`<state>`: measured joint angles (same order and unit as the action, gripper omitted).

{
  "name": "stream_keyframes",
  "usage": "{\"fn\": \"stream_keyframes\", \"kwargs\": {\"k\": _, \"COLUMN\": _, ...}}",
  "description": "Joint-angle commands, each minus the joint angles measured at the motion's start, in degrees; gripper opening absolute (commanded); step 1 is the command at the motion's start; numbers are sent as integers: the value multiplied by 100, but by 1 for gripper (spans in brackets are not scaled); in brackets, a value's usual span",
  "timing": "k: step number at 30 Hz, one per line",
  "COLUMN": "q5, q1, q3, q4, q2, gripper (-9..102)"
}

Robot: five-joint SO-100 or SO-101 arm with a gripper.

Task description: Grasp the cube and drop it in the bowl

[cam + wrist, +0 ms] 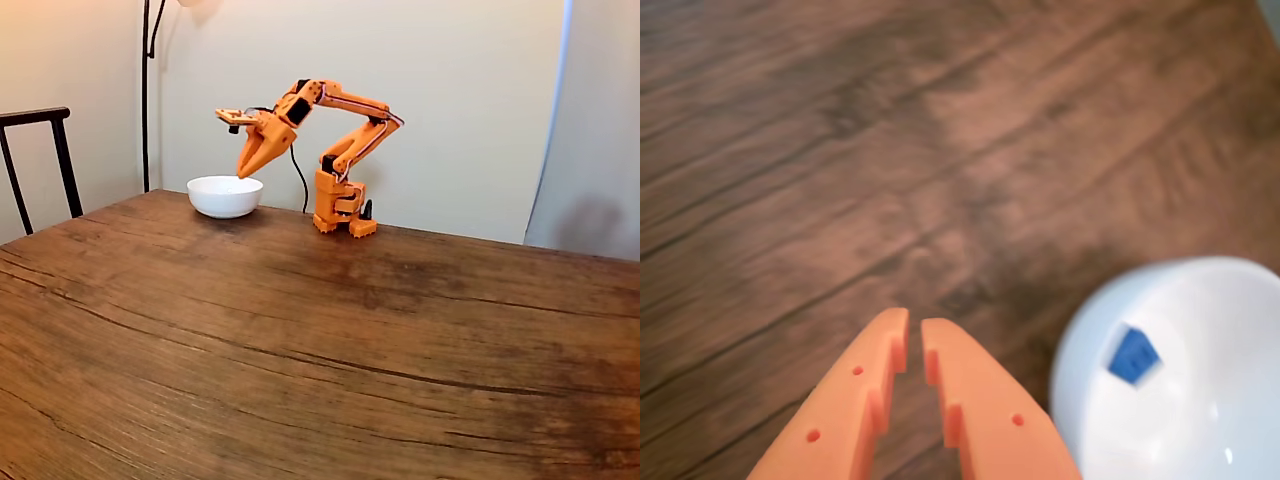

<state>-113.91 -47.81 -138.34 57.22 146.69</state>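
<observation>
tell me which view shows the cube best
The wrist view: the cube appears there as a small blue block lying inside the white bowl, a little blurred. In the fixed view the bowl is seen from the side and its wall hides the inside, so nothing of the cube can be made out.

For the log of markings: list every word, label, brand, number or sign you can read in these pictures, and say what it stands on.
None: no readable text in either view.
The cube lying in the bowl has plain blue faces, though the wrist view is blurred.
The bowl is plain white.
The orange pincer bears only small holes.
The arm in the fixed view is too small to show any label.
</observation>
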Motion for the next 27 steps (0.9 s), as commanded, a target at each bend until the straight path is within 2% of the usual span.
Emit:
{"fn": "stream_keyframes", "kwargs": {"k": 1, "q5": 62, "q1": 457, "q3": 272, "q4": 18, "q2": 123, "gripper": -1}}
{"fn": "stream_keyframes", "kwargs": {"k": 8, "q5": 299, "q1": 1274, "q3": -44, "q4": 18, "q2": 343, "gripper": -1}}
{"fn": "stream_keyframes", "kwargs": {"k": 16, "q5": 545, "q1": 1960, "q3": -1230, "q4": 53, "q2": 2303, "gripper": -1}}
{"fn": "stream_keyframes", "kwargs": {"k": 22, "q5": 861, "q1": 2593, "q3": -1942, "q4": 668, "q2": 3683, "gripper": -1}}
{"fn": "stream_keyframes", "kwargs": {"k": 27, "q5": 879, "q1": 3111, "q3": -2382, "q4": 756, "q2": 4403, "gripper": -1}}
